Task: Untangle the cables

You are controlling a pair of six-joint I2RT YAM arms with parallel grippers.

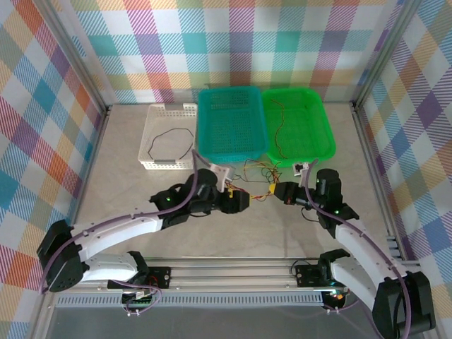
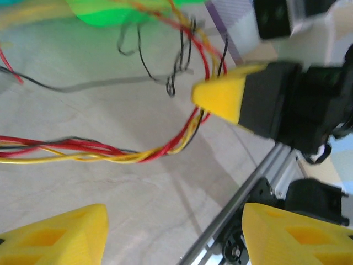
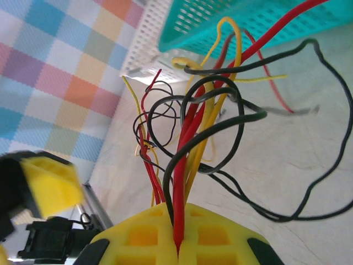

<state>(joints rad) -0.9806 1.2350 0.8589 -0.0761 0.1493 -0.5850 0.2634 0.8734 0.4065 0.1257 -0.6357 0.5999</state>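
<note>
The cables [image 1: 257,178] lie as a red, yellow and black tangle on the table in front of the baskets, between my two grippers. My right gripper [image 3: 179,245] is shut on a bundle of red, yellow and black cables [image 3: 194,138] that rise from its pads and loop out over the table. In the left wrist view that right gripper [image 2: 220,99] holds the strands. A twisted red and yellow run of cables [image 2: 110,153] stretches left from it across the table. My left gripper [image 2: 176,237] is open, just short of that run, with nothing between its fingers [image 2: 55,234]. From above, the left gripper [image 1: 236,202] and right gripper [image 1: 282,192] face each other closely.
A white basket [image 1: 152,116] at the back left holds one black wire [image 1: 171,134]. A teal basket [image 1: 205,127] stands beside it. The green basket [image 1: 323,127] holds one thin red wire. The aluminium rail [image 2: 242,199] runs along the near edge.
</note>
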